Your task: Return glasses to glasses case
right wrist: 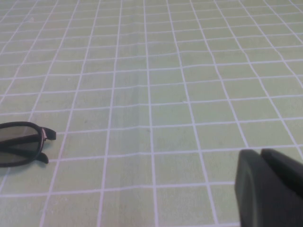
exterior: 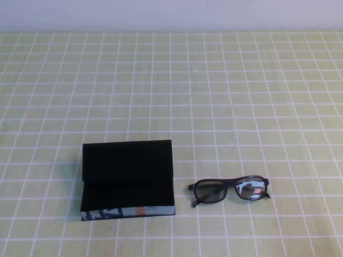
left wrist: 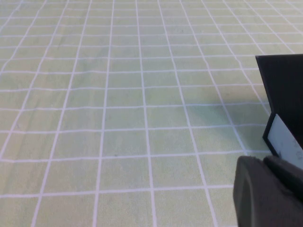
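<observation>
The black glasses case [exterior: 127, 179] lies open at the front left of the table, lid raised at the back, white printed front edge toward me. The black-rimmed glasses [exterior: 229, 190] lie folded on the cloth just right of the case, apart from it. Neither arm shows in the high view. My left gripper [left wrist: 262, 161] is shut and empty, low over the cloth left of the case [left wrist: 284, 90]. My right gripper [right wrist: 259, 154] is shut and empty, low over the cloth right of the glasses [right wrist: 21, 144].
A green cloth with a white grid [exterior: 214, 96] covers the whole table. A pale wall runs along the far edge [exterior: 171, 13]. Nothing else stands on the cloth.
</observation>
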